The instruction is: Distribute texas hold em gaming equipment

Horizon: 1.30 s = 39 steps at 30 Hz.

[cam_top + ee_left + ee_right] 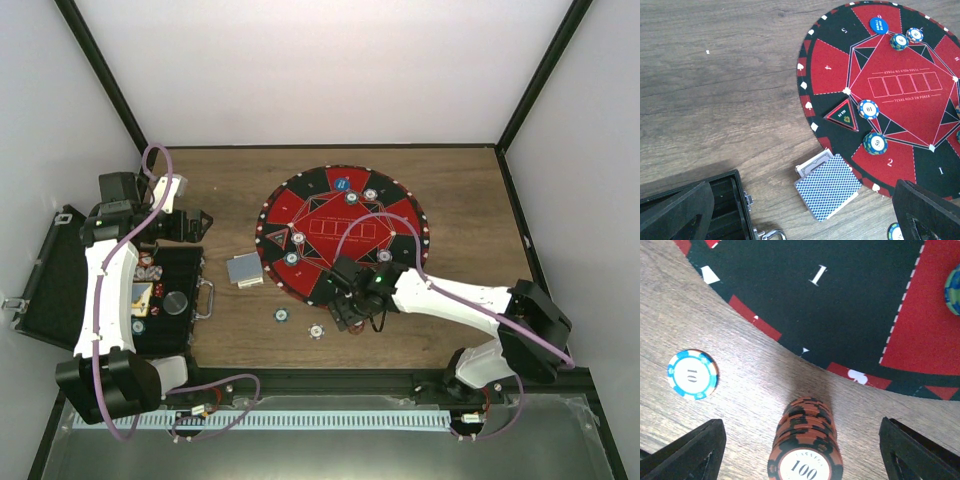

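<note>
A stack of orange-and-black 100 chips (805, 445) stands on the wood just off the near edge of the round red-and-black poker mat (840, 305). My right gripper (800, 430) is open, with the stack between its wide-apart fingers and not touching them. A light-blue 10 chip (692, 374) lies to the stack's left. My left gripper (802, 205) is open and empty above the blue-backed card deck (829, 186), near the case. On the mat lie a blue marker disc (878, 24), several striped chips (868, 109) and a triangular marker (844, 115).
An open black case (60, 290) holding chips sits at the left edge under my left arm. Two loose chips (282, 315) lie on the wood near the mat (340, 235). My right gripper (350, 308) hovers at the mat's near rim. The deck (245, 270) lies between case and mat.
</note>
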Each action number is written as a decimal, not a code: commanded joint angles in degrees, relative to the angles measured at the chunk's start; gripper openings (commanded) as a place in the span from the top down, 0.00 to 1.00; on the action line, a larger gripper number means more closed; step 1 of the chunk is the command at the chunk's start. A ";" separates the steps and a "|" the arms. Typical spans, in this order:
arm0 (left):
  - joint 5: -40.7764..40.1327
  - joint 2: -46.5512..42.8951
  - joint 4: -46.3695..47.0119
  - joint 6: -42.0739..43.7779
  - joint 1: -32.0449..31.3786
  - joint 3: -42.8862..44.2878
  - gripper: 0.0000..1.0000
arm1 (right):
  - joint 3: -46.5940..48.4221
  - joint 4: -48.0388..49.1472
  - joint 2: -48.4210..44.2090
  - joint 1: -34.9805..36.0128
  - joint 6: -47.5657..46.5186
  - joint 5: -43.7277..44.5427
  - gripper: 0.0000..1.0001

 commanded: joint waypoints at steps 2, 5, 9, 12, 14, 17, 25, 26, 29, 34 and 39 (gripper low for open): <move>0.55 0.11 0.57 -0.44 0.37 0.19 0.00 | -0.82 1.67 -0.78 0.71 0.53 -2.04 0.16; 0.59 0.13 0.67 -0.54 0.34 0.19 0.00 | -1.51 1.74 -0.55 0.77 0.34 -2.08 0.20; 0.56 0.16 0.60 -0.57 0.34 0.27 0.00 | -2.32 1.90 -0.12 0.74 0.35 -1.87 0.23; 0.52 0.14 0.59 -0.57 0.38 0.41 0.00 | -2.49 2.10 -0.01 0.71 0.26 -1.88 0.28; 0.51 0.09 0.59 -0.57 0.33 0.27 0.00 | -2.56 2.18 0.16 0.74 0.12 -1.96 0.31; 0.38 0.13 0.59 -0.54 0.38 0.27 0.00 | -2.73 2.19 0.35 0.71 -0.01 -2.02 0.37; 0.34 0.13 0.67 -0.47 0.39 0.28 0.00 | -2.89 1.95 0.53 0.74 -0.01 -1.88 0.47; 0.26 0.18 0.68 -0.45 0.34 0.32 0.00 | -2.86 1.90 0.55 0.74 0.00 -1.81 0.47; 0.25 0.09 0.68 -0.43 0.37 0.29 0.00 | -2.84 1.73 0.62 0.80 0.01 -2.03 0.47; 0.25 0.11 0.68 -0.47 0.33 0.21 0.00 | -2.83 1.49 0.53 0.87 -0.10 -2.10 0.44; 0.15 0.09 0.67 -0.47 0.42 0.15 0.00 | -2.92 1.44 0.71 1.00 -0.18 -2.22 0.44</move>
